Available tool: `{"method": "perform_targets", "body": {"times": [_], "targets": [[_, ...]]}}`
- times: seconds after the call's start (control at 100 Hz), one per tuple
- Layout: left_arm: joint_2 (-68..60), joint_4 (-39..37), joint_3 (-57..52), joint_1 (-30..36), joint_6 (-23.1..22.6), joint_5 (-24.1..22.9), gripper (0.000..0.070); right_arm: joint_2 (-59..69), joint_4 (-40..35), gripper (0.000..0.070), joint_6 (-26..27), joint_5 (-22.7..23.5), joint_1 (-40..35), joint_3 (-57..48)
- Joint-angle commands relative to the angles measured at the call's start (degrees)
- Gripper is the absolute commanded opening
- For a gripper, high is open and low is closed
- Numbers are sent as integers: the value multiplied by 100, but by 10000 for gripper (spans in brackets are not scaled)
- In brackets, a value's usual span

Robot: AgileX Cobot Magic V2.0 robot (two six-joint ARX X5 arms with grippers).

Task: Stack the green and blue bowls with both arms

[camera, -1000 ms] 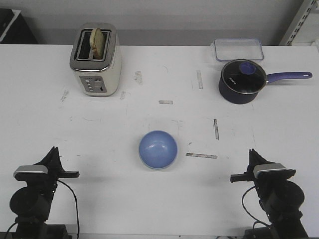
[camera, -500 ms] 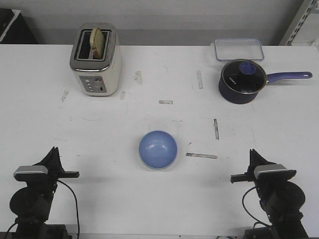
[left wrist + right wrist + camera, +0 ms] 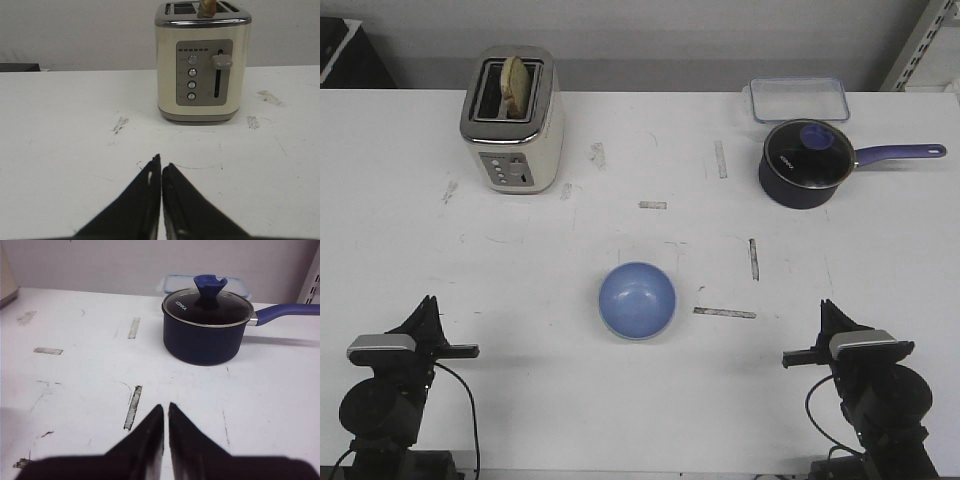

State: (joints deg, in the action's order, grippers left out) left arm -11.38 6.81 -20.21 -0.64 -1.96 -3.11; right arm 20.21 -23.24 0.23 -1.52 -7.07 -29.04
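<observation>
A periwinkle blue bowl (image 3: 637, 299) sits upright near the middle of the white table in the front view. No separate green bowl shows. My left gripper (image 3: 427, 305) is at the near left, shut and empty, also in the left wrist view (image 3: 161, 161). My right gripper (image 3: 828, 308) is at the near right, shut and empty, also in the right wrist view (image 3: 165, 407). Both are well apart from the bowl, which shows in neither wrist view.
A cream toaster (image 3: 513, 120) with toast stands at the back left, also in the left wrist view (image 3: 201, 62). A navy lidded saucepan (image 3: 806, 164) and a clear container (image 3: 799, 99) are at the back right; the saucepan shows in the right wrist view (image 3: 206, 325). Tape marks dot the table.
</observation>
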Motion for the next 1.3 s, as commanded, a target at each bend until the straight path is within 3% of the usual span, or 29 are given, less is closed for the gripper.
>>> {"method": "perform_targets", "body": {"times": [0.0,0.38,1.29], "targets": [[173,-68,105,-4,52,-11,1,-2,57,6,-9,-2,-9,-28],[1119,-1397,1945,2,153,107,1,-2,57,6,-9,-4,-9,-28],[1119,-1137,1947,7,153,192,1,-2,59,6,-9,-2,-9,-31]]}}
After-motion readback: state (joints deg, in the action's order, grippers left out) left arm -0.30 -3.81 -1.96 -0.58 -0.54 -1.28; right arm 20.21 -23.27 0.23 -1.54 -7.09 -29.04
